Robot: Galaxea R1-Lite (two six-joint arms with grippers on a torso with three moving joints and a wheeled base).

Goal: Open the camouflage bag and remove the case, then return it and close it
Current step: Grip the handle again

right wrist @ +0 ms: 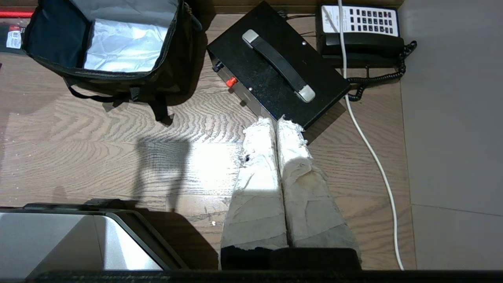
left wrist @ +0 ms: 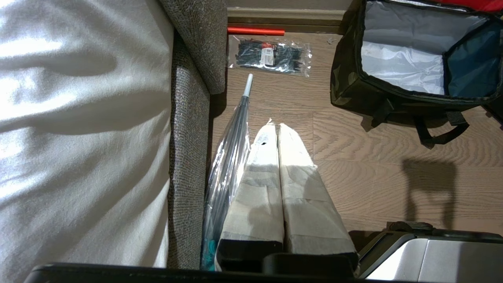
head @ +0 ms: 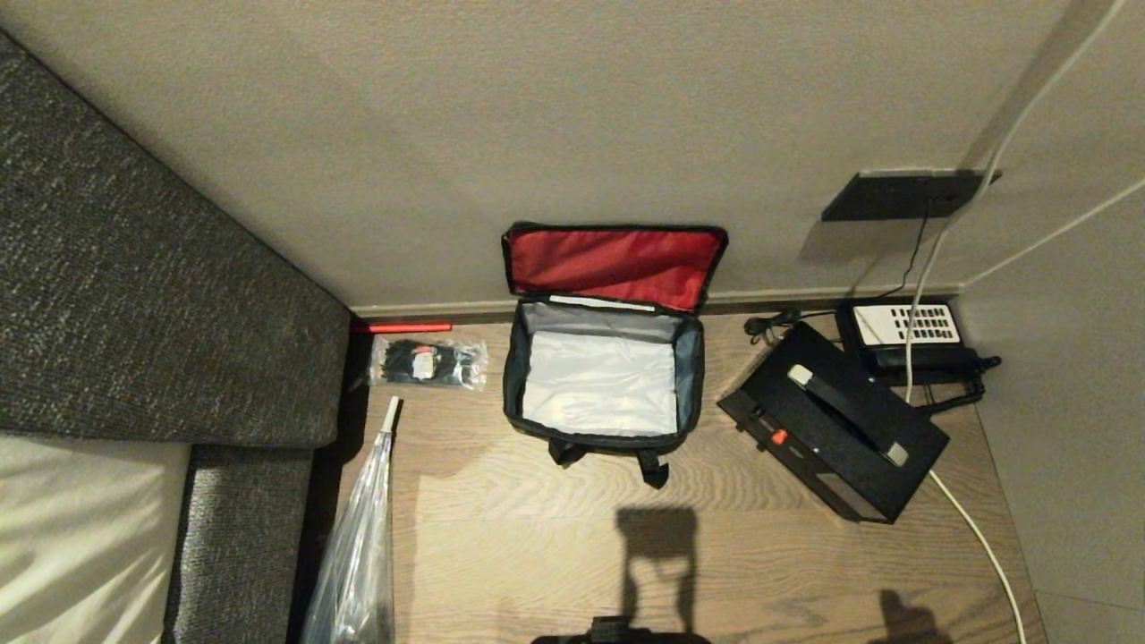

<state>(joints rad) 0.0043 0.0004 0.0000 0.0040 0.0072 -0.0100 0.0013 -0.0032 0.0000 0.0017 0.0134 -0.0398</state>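
Left gripper: tape-wrapped fingers pressed together, nothing held, pointed down over the floor. Right gripper: fingers likewise pressed together, nothing held, pointed down.

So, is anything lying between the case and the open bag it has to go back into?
Nothing visible. The case lies on the floor to the right of the camouflage bag, with bare wood between them. The red-lined lid is flipped back against the wall, and the interior looks empty.
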